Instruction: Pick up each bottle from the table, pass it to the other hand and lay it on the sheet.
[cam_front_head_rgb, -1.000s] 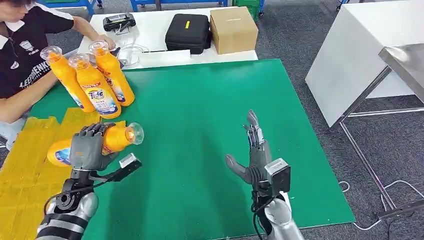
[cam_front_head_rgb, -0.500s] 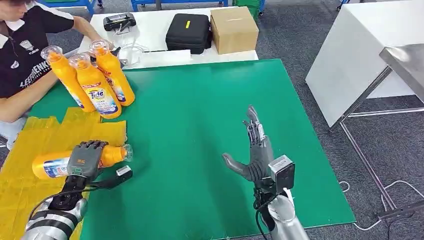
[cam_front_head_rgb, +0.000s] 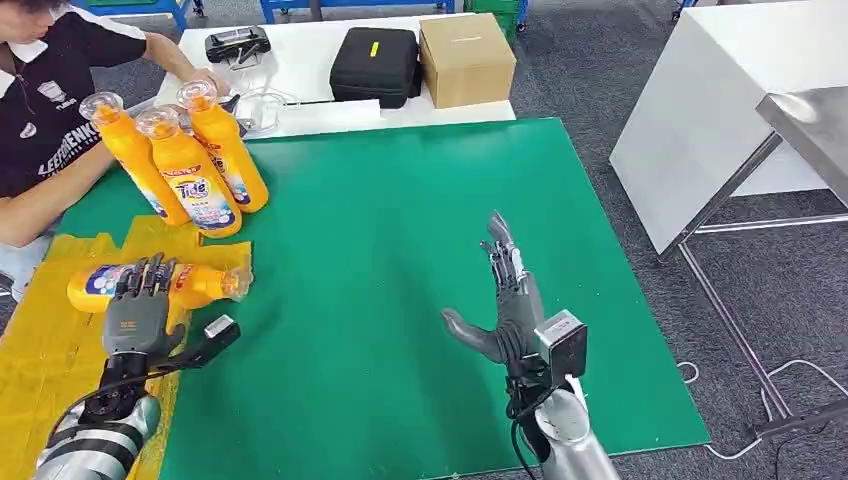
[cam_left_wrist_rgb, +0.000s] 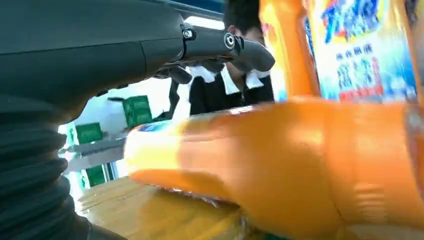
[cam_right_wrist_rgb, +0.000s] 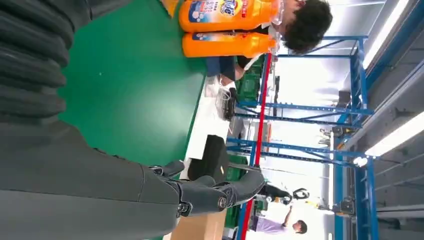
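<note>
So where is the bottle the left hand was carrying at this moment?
In the head view the bottle lies on its side on the yellow sheet at the table's left, under the left hand's spread fingers, just in front of the three standing bottles.

We saw a smooth, matt green mat (cam_front_head_rgb: 400, 260) covering the table, and on it a crinkled yellow sheet (cam_front_head_rgb: 50, 340) that looked like thin plastic film. The orange bottles (cam_front_head_rgb: 190, 165) were glossy plastic with clear caps and shiny printed labels; so was the one lying on the sheet (cam_front_head_rgb: 160, 283). Both hands (cam_front_head_rgb: 135, 315) (cam_front_head_rgb: 505, 300) looked like matt dark grey plastic on brushed silver metal arms. Behind stood a plain cardboard box (cam_front_head_rgb: 466, 58) and a black fabric-looking case (cam_front_head_rgb: 377, 65).
</note>
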